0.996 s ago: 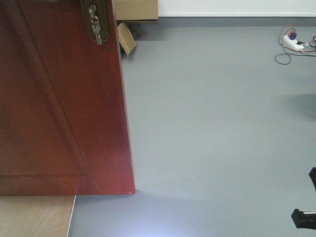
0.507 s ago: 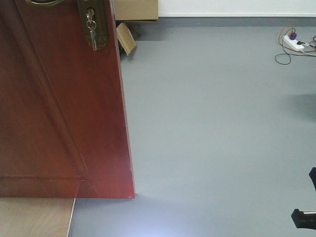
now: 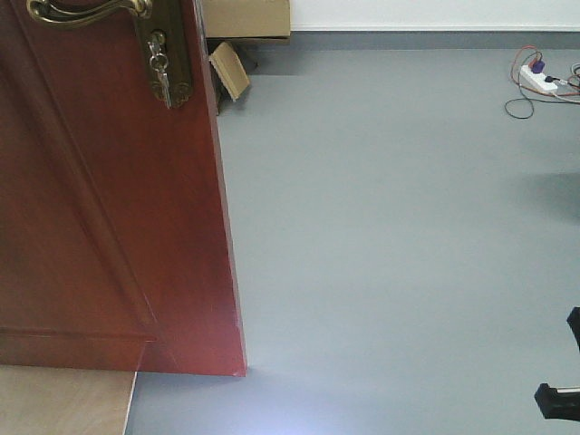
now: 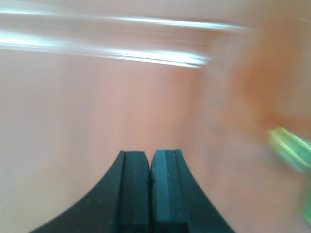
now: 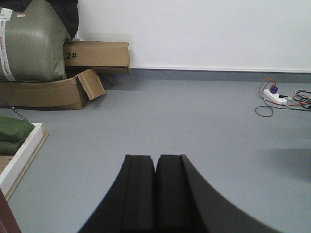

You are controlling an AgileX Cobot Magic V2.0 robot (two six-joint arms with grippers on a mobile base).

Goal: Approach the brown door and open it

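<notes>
The brown door fills the left of the front view, glossy and reddish, with its free edge running down to the floor. Its brass lever handle shows at the top left, and keys hang from the brass backplate. My left gripper is shut with nothing in it, close to a blurred reddish-brown surface that fills its view. My right gripper is also shut and empty, over bare grey floor. A sliver of the door shows in its bottom left corner.
Cardboard boxes and a green sack lie against the far wall. A white timber frame lies left. A power strip with cables lies far right. Pale plywood lies below the door. A black part shows at the lower right edge.
In the front view the backplate and keys have slid down and left, the lever handle has come into view, and the door's bottom edge sits lower in the frame.
</notes>
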